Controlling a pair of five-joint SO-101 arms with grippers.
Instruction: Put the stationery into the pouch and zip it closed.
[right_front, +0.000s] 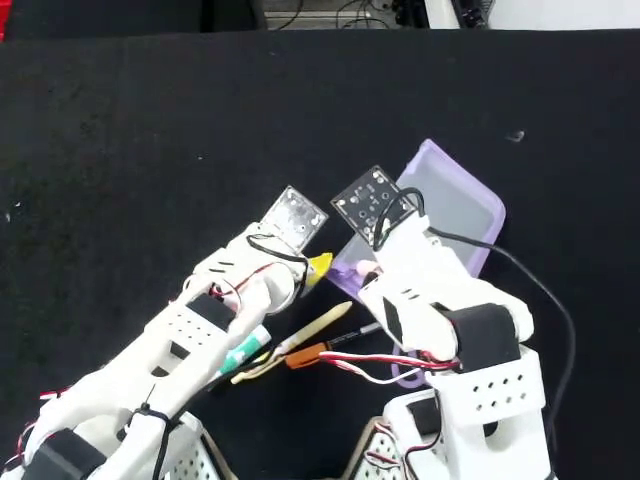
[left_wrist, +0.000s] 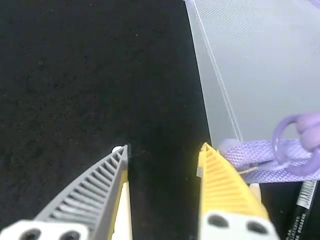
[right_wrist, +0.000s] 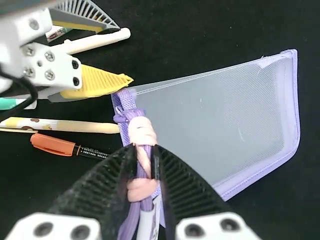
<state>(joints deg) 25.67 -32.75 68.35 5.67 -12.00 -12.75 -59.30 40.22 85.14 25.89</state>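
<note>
Your right gripper (right_wrist: 143, 149) is pinched tight on the cord loop (right_wrist: 139, 127) at the left end of the pouch (right_wrist: 215, 115). The pouch lies flat on the black table (right_front: 150, 130), right of centre. Your left gripper (left_wrist: 162, 150) stands spread, with its yellow finger (left_wrist: 220, 180) just beside that same end. The pens (right_wrist: 52, 143) lie on the table to the near left of the pouch.
</note>
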